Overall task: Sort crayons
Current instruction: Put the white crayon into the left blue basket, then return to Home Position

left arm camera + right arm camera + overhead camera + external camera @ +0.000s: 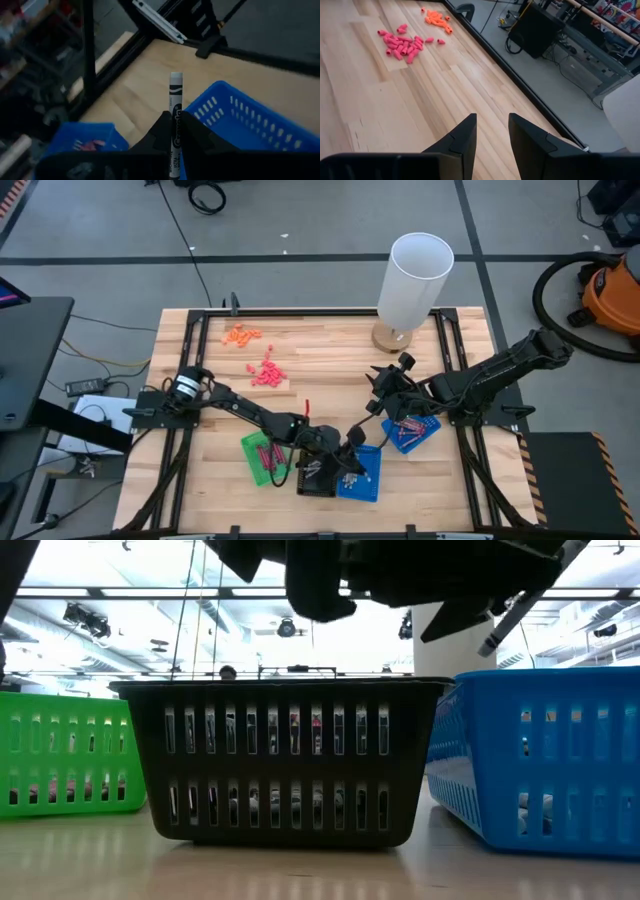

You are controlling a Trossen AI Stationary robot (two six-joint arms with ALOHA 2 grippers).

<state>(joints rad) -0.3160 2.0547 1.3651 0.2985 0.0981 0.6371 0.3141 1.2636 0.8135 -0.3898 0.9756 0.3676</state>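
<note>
Crayon, a thin silvery-grey paper-wrapped stick (175, 125), is pinched upright in the left jaws (174, 131), its long axis pointing out past the tips, above the blue slotted plastic tray (250, 122), while the right jaws (492, 131) are held spread and empty over the wooden counter (420, 100).

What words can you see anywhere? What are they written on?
"Crayola": printed along the grey crayon held upright in the left gripper.
Smaller print lower on the same crayon: too small to read.
No other words can be read on the baskets, the table or anything else.
</note>
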